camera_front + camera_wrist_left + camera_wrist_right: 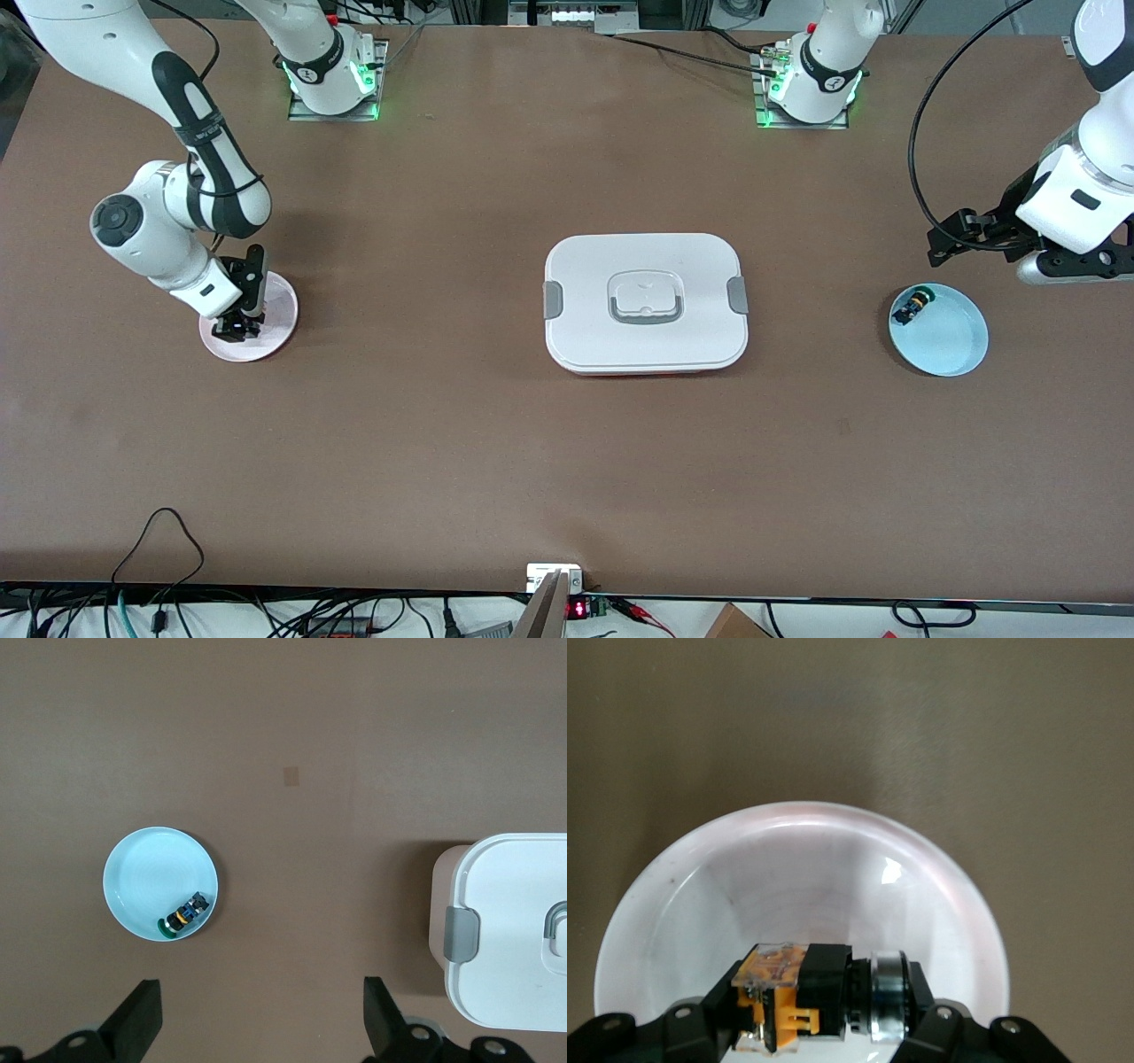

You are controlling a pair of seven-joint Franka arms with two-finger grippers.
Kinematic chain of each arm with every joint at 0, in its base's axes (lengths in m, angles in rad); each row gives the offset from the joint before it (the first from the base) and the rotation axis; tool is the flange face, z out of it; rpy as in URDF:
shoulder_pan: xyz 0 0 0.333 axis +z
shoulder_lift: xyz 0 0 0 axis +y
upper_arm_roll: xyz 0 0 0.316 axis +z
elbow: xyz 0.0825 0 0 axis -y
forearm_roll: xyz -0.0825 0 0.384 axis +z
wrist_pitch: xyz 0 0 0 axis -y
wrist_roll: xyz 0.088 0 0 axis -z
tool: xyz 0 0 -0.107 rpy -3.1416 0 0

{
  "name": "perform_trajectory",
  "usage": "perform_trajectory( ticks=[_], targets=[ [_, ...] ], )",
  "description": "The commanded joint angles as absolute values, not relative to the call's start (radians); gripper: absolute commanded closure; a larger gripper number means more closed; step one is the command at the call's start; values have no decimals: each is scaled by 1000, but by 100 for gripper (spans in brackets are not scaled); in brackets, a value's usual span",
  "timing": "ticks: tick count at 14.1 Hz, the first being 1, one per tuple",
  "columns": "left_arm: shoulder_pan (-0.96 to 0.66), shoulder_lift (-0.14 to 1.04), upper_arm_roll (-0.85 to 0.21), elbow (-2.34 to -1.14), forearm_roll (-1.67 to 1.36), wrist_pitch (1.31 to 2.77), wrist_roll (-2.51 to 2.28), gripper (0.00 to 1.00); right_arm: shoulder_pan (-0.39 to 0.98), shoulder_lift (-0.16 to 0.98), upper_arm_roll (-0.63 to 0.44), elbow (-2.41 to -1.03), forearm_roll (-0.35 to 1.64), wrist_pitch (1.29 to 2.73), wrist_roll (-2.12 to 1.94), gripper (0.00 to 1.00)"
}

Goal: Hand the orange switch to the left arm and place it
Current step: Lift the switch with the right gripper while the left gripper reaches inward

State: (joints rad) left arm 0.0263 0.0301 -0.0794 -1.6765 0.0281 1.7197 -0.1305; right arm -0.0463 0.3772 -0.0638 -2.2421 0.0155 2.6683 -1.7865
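In the right wrist view the orange switch [799,994], black with an orange end and a metal ring, lies crosswise between the jaws of my right gripper [824,1023], which is shut on it. They are low over the pink plate [806,859]. In the front view that gripper [235,330] hides the switch over the plate [276,310] at the right arm's end. My left gripper [943,246] hangs open and empty [263,1019] above bare table near the blue plate [952,346]. The white box [585,337] sits mid-table between the plates.
The blue plate [146,873] holds a small black switch with a green tip [183,914], which also shows in the front view [913,307]. The box's grey side clip [461,935] faces the left arm's end. Cables and electronics line the table's front edge.
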Motion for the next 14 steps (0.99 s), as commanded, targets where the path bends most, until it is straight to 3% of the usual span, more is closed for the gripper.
perform_trajectory(
  ticks=[1,10,14],
  targets=[
    [28,26,-84,-1677,32,1712,-135,0,-57,367,-38,-2091,28,2454,-1804,100],
    [22,26,-84,-1677,32,1712,-137,0,12,368,-38,-1594,32,1802,-1730,100],
    [-1,28,-97,-1672,31,1691,-129,0,38,367,-38,-1429,32,1596,-1689,100]
  ],
)
